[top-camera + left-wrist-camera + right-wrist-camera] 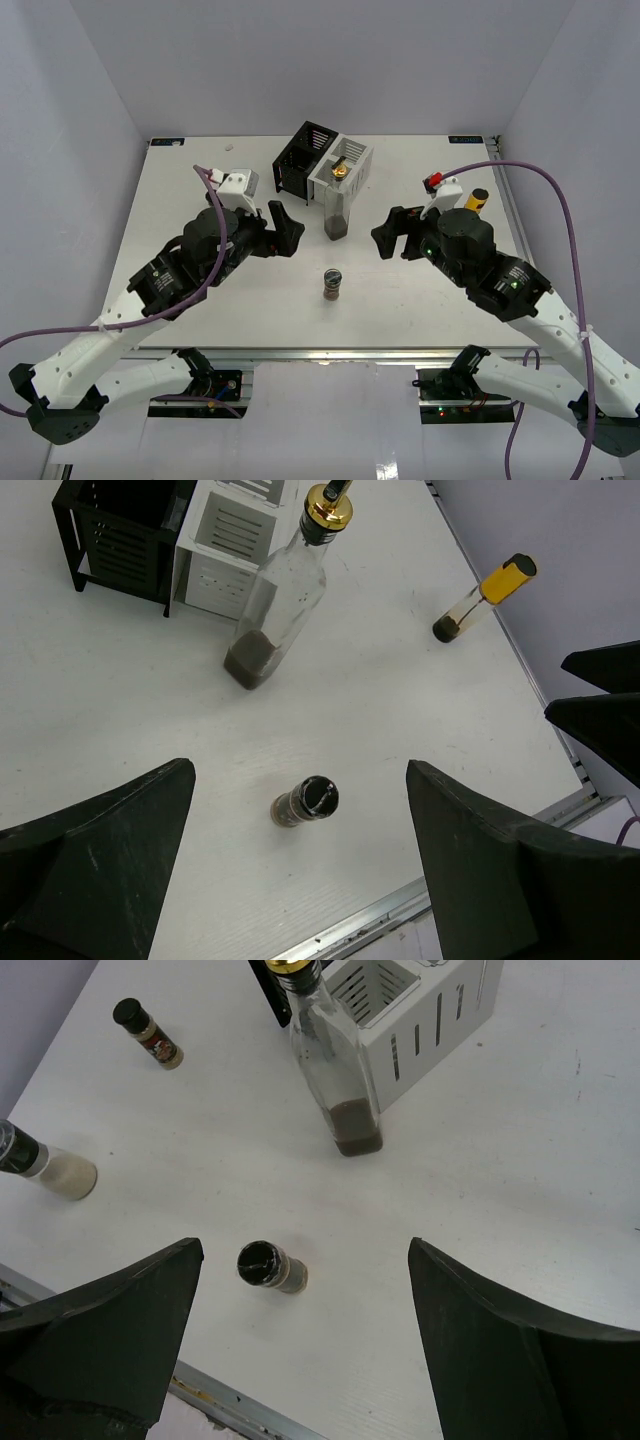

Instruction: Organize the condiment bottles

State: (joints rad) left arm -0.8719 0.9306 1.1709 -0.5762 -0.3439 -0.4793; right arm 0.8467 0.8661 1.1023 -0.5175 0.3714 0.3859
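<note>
Two tools hang open and empty over the tabletop (380, 310); the left tool (287, 228) and the right tool (388, 232) face each other across the middle, fingers spread wide, touching nothing. Between them, a little nearer the arms' bases, stands the jar (332, 284), brown-filled with a dark round lid; it is alone on bare white surface, apart from both tools. Beyond it the tall bottle (337, 212) stands upright, clear glass with a brown layer at the bottom and a brass spout, just in front of the white rack (358, 155); whether glass and rack touch cannot be told. The black rack (298, 160) sits just beside the white rack on its left, both at the far middle of the tabletop. Toward the right edge, behind the right tool, is the vial (476, 198), yellow at the top and dark at the base, well apart from the racks. The right wrist view shows two more on the left side: the shaker (50, 1168), cream with a dark lid, near the front edge; and farther back a small bottle (150, 1035) with a black cap and red label; both are well apart from the jar.
</note>
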